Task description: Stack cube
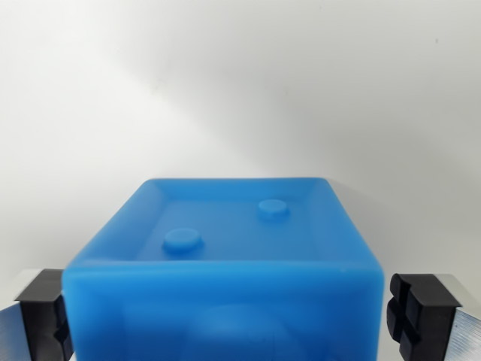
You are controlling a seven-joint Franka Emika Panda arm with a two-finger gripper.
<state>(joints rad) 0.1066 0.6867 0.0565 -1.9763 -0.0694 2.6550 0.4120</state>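
A blue cube (pixel 225 256) fills the lower middle of the wrist view, standing on a plain white surface (pixel 240 90). Its top face is a shallow recess with two round studs, and its near face is blurred. My gripper (pixel 229 320) is open and straddles the cube. The left black pad (pixel 43 316) sits at the cube's left edge, partly hidden behind its corner. The right black pad (pixel 417 316) stands just off the cube's right edge with a thin gap. I see no second cube in this view.
The white surface stretches away behind the cube, with soft shading and nothing else on it in view.
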